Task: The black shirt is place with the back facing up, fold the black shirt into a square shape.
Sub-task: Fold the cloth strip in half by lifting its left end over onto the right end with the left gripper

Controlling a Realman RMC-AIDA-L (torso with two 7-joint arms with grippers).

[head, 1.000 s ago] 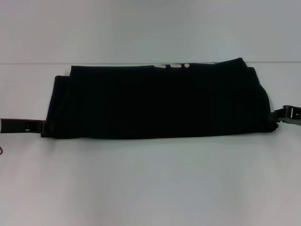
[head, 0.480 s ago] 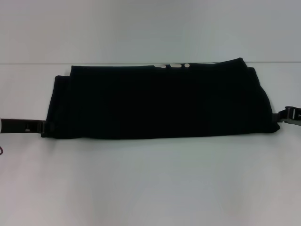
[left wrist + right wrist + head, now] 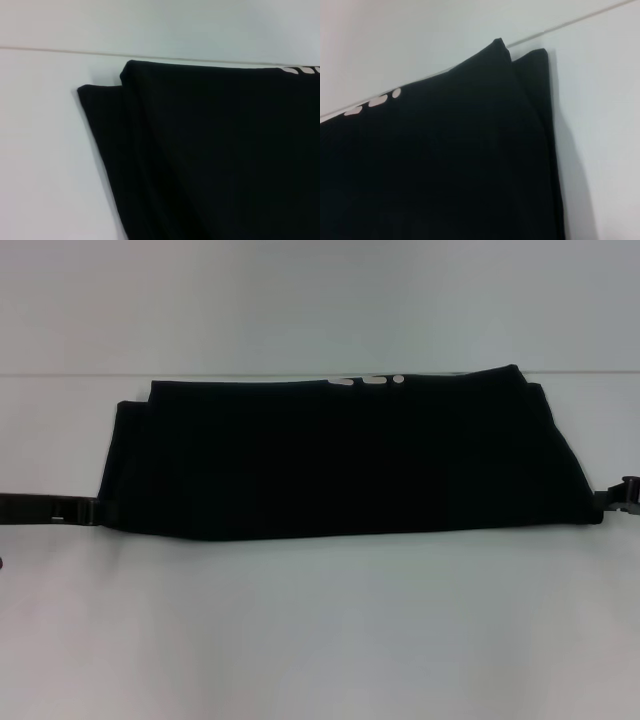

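Shirt first: black shirt (image 3: 345,455) is lying flat on the white counter (image 3: 320,630) as a wide, low band, already folded lengthwise, w/ a small white print (image 3: 368,380) peeking at its far edge. Both wrist views are showing stacked layers at the far corners (image 3: 125,75) (image 3: 505,47), so it's doubled over, not yet a square.

What's just changed: right pincer (image 3: 625,495) is sitting further out toward the right edge of the head view than half a sec ago, and the shirt's near right corner is reaching further out than it did then, reading as pulled taut instead of rounded. Left pincer (image 3: 88,511) is sitting at the near left corner, about where it was, though the near left corner looks a bit less stretched toward it. Cloth otherwise hasn't shifted; print is in the same spot.

Meaning, as a judgement: lengthwise fold looks finished and the arms are prob. smoothing at the ends. Remaining work is likely bringing one short end over the other to get the square.

Pincer state: can't tell for left, since it's dark against dark cloth and only partly in view, and whether it's gripping fabric is also unclear; right is shut at the near right corner and may be gripping thin fabric.
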